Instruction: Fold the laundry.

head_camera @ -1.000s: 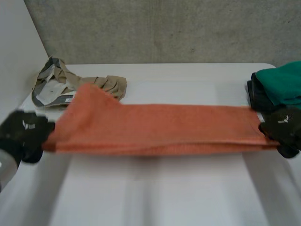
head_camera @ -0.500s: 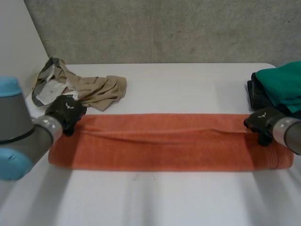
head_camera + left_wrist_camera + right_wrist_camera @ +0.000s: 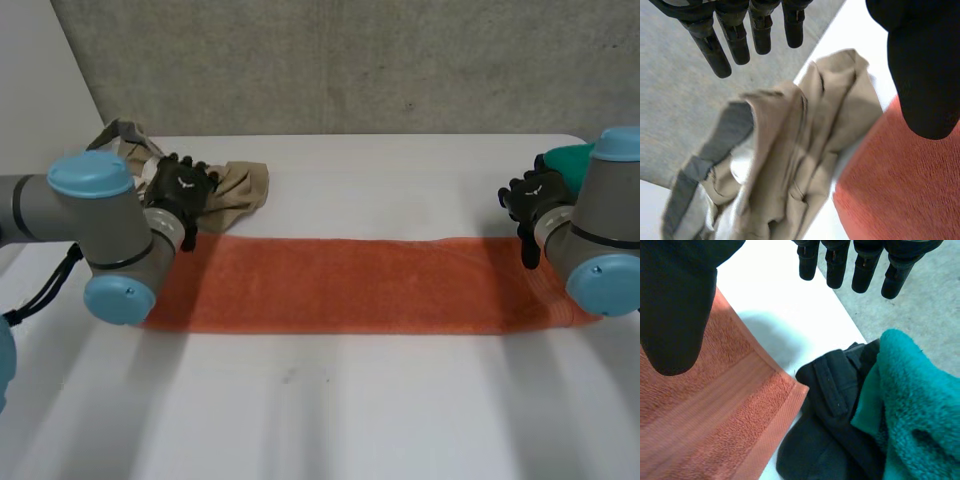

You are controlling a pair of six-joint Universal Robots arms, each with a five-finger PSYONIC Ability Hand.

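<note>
The orange towel [image 3: 360, 285] lies flat across the worktop [image 3: 400, 180] — left robot hand [image 3: 178, 188] and right robot hand [image 3: 533, 197] spread, empty, by its far corners.

soft, even light lies bright across the white table [image 3: 400, 190].

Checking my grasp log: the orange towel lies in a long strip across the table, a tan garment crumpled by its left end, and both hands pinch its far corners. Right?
No pinch: the wrist views show the left hand and right hand open, fingers straight, holding nothing over the orange towel. The strip and the tan garment are as you say.
</note>
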